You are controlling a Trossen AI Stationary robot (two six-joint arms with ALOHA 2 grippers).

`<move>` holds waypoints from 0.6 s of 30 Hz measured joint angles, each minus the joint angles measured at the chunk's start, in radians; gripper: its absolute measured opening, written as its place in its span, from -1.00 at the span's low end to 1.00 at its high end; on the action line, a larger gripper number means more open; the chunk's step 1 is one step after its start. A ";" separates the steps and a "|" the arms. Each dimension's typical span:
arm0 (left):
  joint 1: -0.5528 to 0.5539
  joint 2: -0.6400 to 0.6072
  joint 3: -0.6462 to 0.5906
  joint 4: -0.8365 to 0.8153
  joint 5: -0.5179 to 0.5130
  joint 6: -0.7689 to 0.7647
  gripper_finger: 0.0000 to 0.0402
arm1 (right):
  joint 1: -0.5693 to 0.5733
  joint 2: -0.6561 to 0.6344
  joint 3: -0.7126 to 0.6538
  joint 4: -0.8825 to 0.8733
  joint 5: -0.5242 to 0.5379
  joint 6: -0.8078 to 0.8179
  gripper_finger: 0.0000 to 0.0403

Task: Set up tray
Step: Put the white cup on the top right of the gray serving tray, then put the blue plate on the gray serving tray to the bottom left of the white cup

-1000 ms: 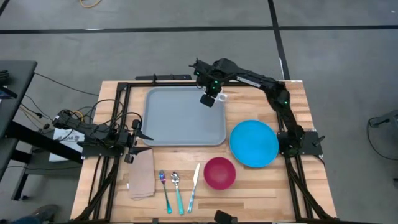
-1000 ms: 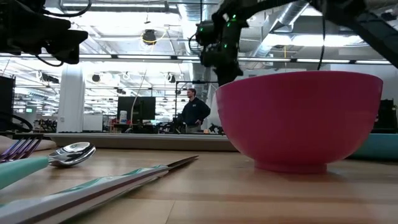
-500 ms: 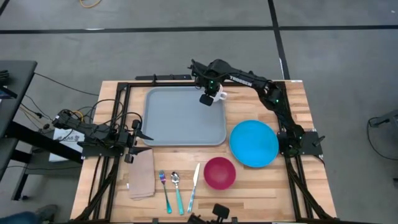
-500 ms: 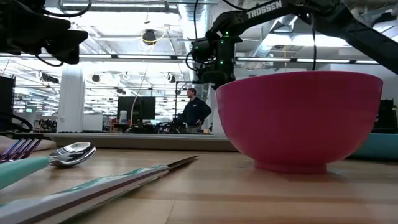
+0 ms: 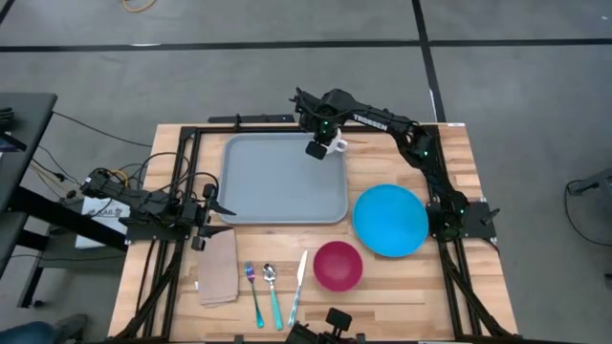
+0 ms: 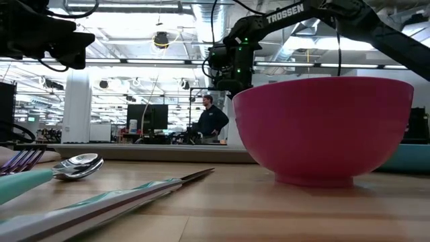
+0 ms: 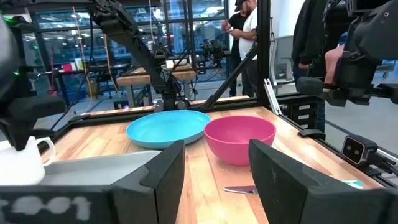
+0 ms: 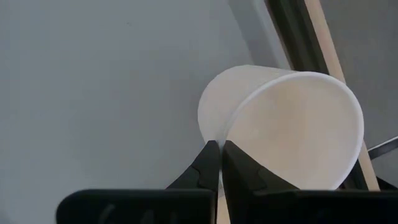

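**Right jaws pinching mug wall over tray corner**

Right gripper [image 5: 315,149] over the far right corner of the large flat light-grey plastic tray [image 5: 277,182], jaws nearly closed, clamping the thin wall of a white ceramic mug [image 8: 286,127] at its rim. Mug tilted over the grey tray surface. Left gripper [image 7: 211,168] raised at the tabletop's left edge, just beside the tray's near left corner, jaws spread and empty, above a tan folded napkin [image 5: 219,268]. Right of the tray, a round blue plate [image 5: 390,221]; nearer, a magenta plastic bowl [image 5: 338,265], then knife [image 5: 297,287], spoon [image 5: 273,292] and fork [image 5: 253,291].
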 joint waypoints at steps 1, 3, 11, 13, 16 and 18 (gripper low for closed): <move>0.000 0.000 0.000 0.000 0.000 0.001 -0.16 | 0.000 0.000 0.000 0.001 0.000 0.000 -0.97; 0.000 0.000 0.000 0.000 0.001 -0.002 -0.16 | 0.000 0.000 0.000 0.004 0.000 0.000 -0.93; 0.000 0.000 0.000 0.000 0.002 -0.003 -0.16 | 0.000 -0.001 0.000 0.004 -0.028 0.000 -0.79; 0.000 0.000 0.000 0.000 0.002 0.000 -0.16 | 0.000 -0.001 0.000 0.004 -0.027 -0.001 -0.79; 0.000 0.000 0.000 0.000 0.002 -0.001 -0.16 | 0.000 -0.001 0.000 0.004 -0.027 0.000 -0.79; 0.000 0.000 0.000 0.000 0.002 -0.003 -0.16 | 0.000 -0.001 0.000 -0.004 -0.028 0.000 -0.79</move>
